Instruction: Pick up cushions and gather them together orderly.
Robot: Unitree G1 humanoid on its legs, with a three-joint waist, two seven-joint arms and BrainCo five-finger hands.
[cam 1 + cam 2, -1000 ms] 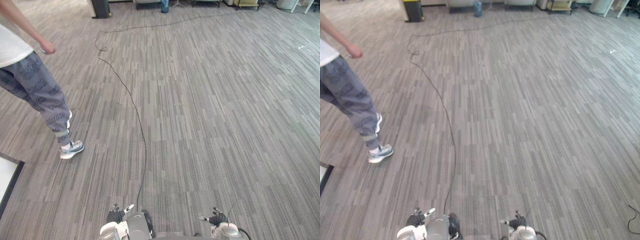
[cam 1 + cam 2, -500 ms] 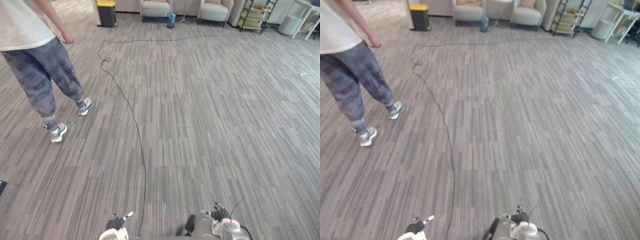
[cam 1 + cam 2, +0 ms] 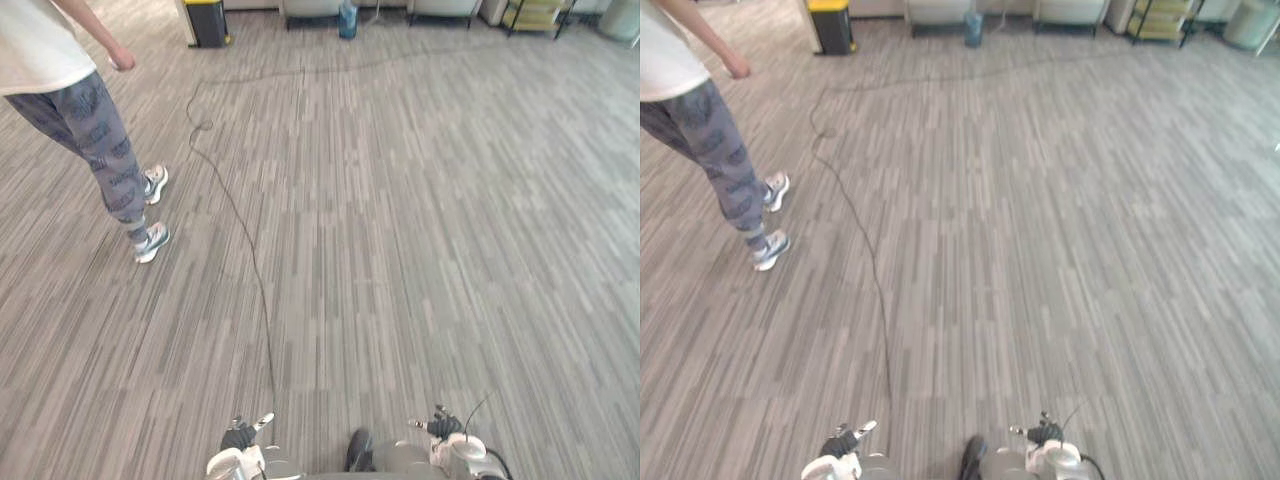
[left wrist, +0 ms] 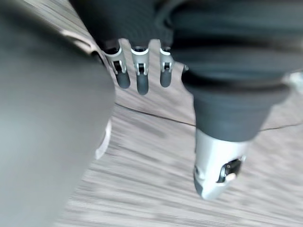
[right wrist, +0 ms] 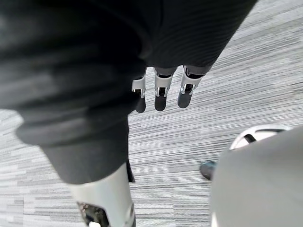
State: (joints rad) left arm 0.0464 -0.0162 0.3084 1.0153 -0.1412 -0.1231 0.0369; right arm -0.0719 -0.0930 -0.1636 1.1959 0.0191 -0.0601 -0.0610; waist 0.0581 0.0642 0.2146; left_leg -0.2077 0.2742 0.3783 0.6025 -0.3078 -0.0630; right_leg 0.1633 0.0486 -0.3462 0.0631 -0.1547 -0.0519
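Hanging relaxed and empty: left hand (image 4: 139, 78), right hand (image 5: 161, 94); a person (image 3: 90, 110) stands left, yellow-lidded bin (image 3: 207, 20) beyond.

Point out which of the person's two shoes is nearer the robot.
The near shoe, lower in the eye views; the far shoe lies beyond it.

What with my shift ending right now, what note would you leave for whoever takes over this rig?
Left hand: open, empty, fingers straight, hanging over the carpet.
Right hand: open, empty, also hanging low.
Cushions: none in either hand.
Ahead: grey carpet, a person at the left, a black bin with a yellow lid at the far edge.
Done: nothing gathered.
Left: find the cushions, pick them up, set them together in order.
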